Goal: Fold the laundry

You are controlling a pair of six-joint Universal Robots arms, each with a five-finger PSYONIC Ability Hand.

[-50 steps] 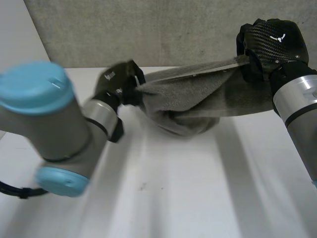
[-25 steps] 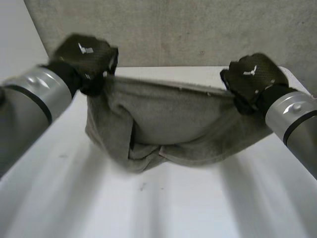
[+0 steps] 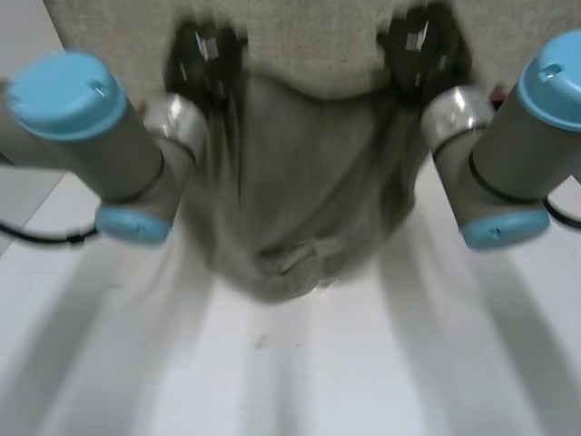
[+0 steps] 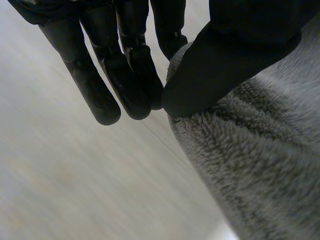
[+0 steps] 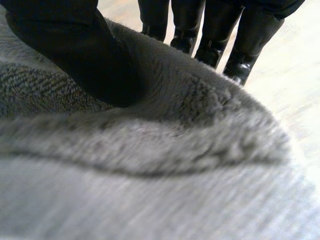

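A grey fleecy towel (image 3: 304,195) hangs in the air between both hands, and its lower end sags onto the white table (image 3: 300,363). My left hand (image 3: 204,54) is raised at the towel's upper left corner. There its thumb (image 4: 220,65) presses the towel (image 4: 250,165) against the fingers (image 4: 125,65). My right hand (image 3: 422,45) is raised at the upper right corner. Its thumb (image 5: 75,50) lies on top of the towel (image 5: 150,165) and its fingers (image 5: 210,35) reach under the edge, pinching it.
A grey wall (image 3: 345,45) stands behind the table's far edge. Both arms (image 3: 109,154) reach forward on either side of the hanging towel.
Both hands have moved the towel away from me, toward the wall. The towel now hangs long instead of bunched.
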